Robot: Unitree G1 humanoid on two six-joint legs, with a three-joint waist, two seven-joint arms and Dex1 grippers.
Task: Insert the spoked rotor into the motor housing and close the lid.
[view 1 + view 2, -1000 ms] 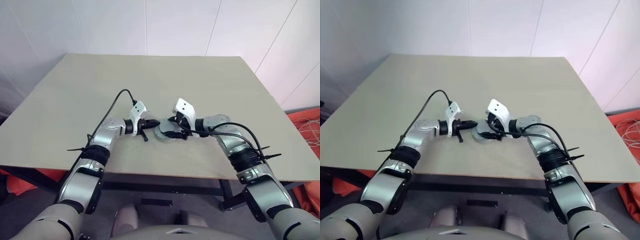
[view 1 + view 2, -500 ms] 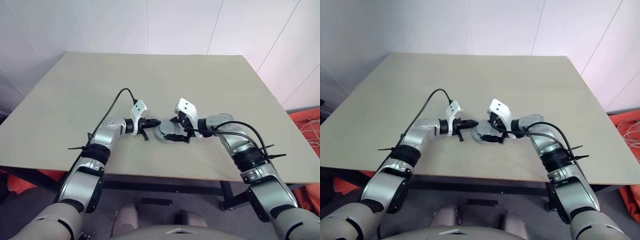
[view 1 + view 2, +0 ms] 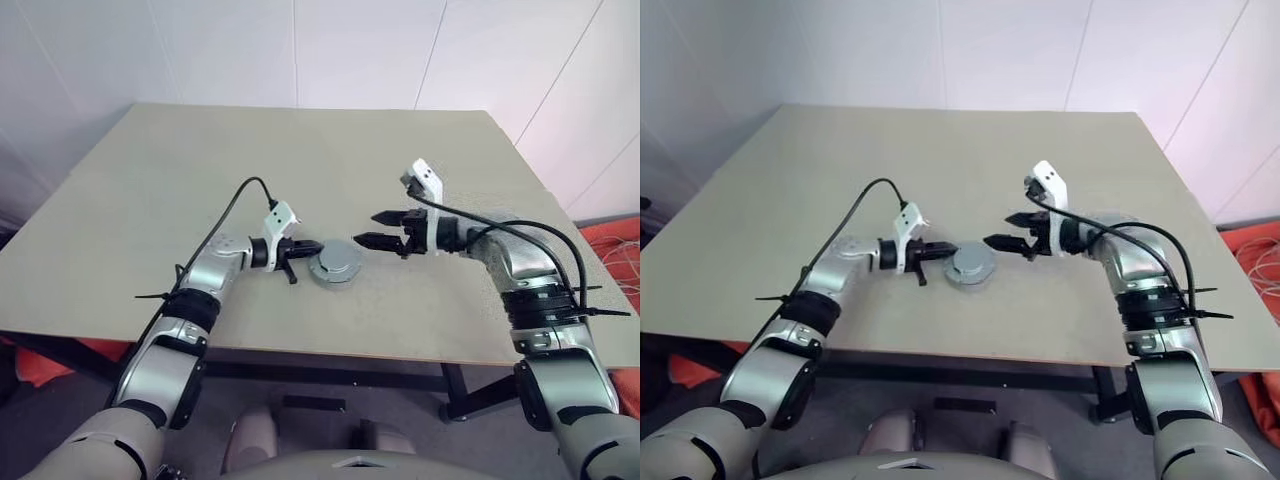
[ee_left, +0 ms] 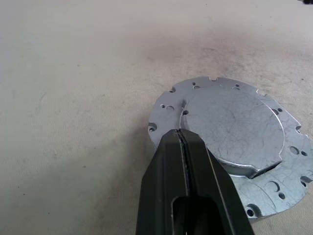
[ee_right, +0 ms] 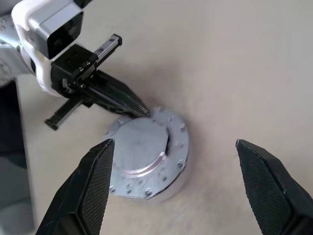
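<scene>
Lid (image 3: 335, 265) sits flat, left gripper (image 3: 316, 247) pinched together touching its rim; right gripper (image 3: 372, 229) spread wide, empty, hovering just beside it.

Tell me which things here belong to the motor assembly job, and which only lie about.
Belonging to the job:
- round silver-grey metal lid, sitting on the assembly
- left gripper, jaws shut at the lid's rim
- right gripper, jaws open

Lying about:
- nothing on the beige table

Lid (image 4: 234, 147) covers motor housing; spoked rotor and windings beneath hidden. Left gripper (image 4: 180, 133) fingertips overlap lid rim at 8 o'clock; contact there unclear. Left wrist frame cuts lid edge at 4 o'clock
</scene>
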